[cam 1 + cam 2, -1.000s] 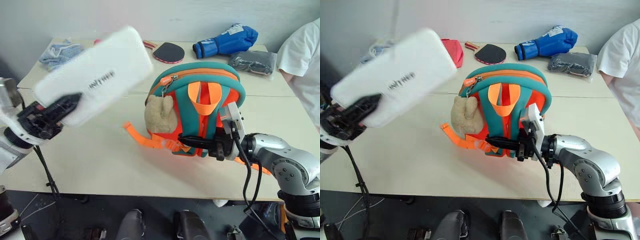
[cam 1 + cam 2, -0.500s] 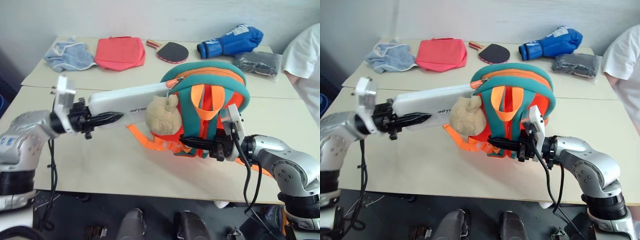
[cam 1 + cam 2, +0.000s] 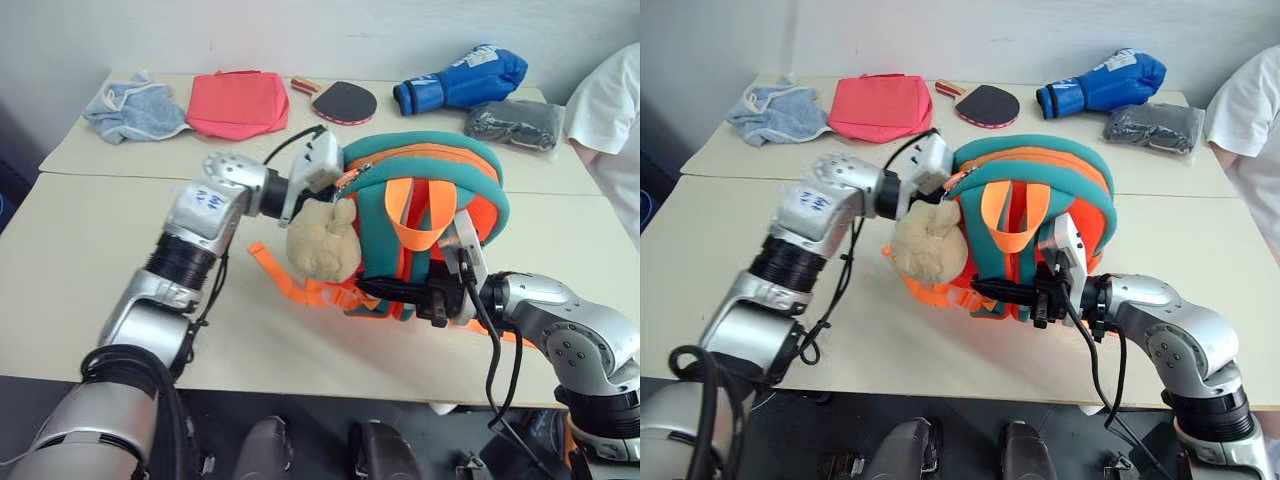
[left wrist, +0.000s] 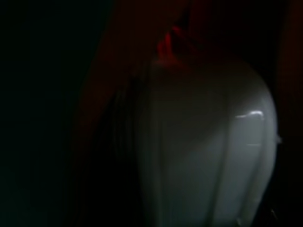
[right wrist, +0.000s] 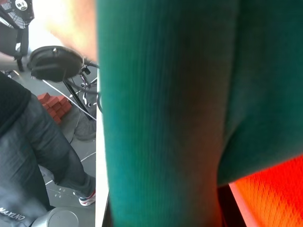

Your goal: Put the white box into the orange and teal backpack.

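Risk entry: white box (image 4: 208,156), gripped by left fingers inside backpack (image 3: 430,170), may snag if right fingers (image 3: 385,291), clamped on the backpack's straps, slip.

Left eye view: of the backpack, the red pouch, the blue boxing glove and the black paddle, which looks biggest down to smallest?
1. orange and teal backpack, though it lies nearest the camera
2. red pouch
3. blue boxing glove
4. black paddle

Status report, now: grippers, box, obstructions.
Left gripper inside backpack opening. White box in the backpack. Right gripper shut on backpack's straps. Nothing blocking.
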`<move>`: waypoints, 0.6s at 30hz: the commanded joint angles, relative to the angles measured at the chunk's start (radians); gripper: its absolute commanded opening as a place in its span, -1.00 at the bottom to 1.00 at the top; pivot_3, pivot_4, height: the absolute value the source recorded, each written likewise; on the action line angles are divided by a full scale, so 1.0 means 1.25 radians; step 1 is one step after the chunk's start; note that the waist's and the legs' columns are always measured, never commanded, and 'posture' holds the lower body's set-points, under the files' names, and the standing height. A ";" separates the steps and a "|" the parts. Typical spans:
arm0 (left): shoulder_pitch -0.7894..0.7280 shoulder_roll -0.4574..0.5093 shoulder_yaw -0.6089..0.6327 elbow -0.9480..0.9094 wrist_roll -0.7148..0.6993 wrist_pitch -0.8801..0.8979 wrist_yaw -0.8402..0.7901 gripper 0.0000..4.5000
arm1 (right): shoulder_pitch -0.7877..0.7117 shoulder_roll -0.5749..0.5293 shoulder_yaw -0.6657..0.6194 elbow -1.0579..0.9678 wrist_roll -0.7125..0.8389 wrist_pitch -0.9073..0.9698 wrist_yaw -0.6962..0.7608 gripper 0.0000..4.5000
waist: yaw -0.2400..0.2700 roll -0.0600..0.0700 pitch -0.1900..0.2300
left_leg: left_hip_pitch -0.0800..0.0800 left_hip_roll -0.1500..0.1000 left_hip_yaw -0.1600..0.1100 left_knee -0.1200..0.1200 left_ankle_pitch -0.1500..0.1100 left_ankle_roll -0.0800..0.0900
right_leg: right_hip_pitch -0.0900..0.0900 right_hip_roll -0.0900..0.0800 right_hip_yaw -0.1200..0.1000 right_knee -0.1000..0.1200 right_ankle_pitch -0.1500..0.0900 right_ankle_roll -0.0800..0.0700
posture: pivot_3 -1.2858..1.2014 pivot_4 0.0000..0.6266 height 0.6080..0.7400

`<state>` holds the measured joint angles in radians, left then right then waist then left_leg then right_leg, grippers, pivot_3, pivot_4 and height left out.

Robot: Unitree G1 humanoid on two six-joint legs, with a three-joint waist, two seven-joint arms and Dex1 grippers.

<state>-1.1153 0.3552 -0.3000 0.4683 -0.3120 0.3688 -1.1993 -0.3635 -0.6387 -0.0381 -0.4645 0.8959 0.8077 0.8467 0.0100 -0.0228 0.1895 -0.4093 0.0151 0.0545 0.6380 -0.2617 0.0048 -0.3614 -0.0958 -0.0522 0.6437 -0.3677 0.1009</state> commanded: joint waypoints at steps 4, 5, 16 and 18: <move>-0.020 -0.029 0.115 0.035 -0.043 -0.049 -0.002 -0.03 | 0.002 0.024 -0.005 -0.044 0.000 -0.015 -0.036 -1.00 | -0.004 0.000 0.000 | 0.000 0.000 0.000 0.006 0.000 0.001 | 0.000 -0.001 0.001 0.001 0.000 0.000 | 0.03 -0.52 1.00; -0.016 -0.007 0.133 0.025 -0.064 -0.040 -0.045 0.10 | 0.006 0.029 -0.009 -0.047 -0.001 -0.014 -0.047 -1.00 | -0.007 0.000 0.000 | 0.000 0.000 0.000 0.006 0.000 0.001 | 0.000 -0.001 0.001 0.001 0.000 0.000 | 0.03 -0.52 1.00; -0.011 0.197 0.177 0.121 -0.100 0.037 -0.330 0.69 | 0.022 0.086 -0.035 -0.026 -0.069 -0.088 -0.141 -1.00 | -0.010 0.000 0.000 | -0.002 0.000 0.000 0.007 -0.001 0.000 | -0.002 0.000 0.002 0.006 0.000 0.000 | 0.03 -0.52 1.00; 0.027 0.227 0.176 0.102 -0.104 0.017 -0.332 0.69 | 0.021 0.086 -0.032 -0.020 -0.081 -0.095 -0.143 -1.00 | -0.010 0.000 0.000 | -0.002 0.000 0.000 0.008 -0.002 0.001 | -0.001 -0.001 0.002 0.007 0.000 0.000 | 0.03 -0.52 1.00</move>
<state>-1.0985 0.6276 -0.0816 0.6257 -0.4288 0.4087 -1.5024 -0.3312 -0.5339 -0.0485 -0.4752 0.7993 0.7202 0.6743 -0.0028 -0.0224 0.1899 -0.4115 0.0147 0.0543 0.6474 -0.2640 0.0070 -0.3631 -0.0978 -0.0489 0.6519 -0.3676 0.1010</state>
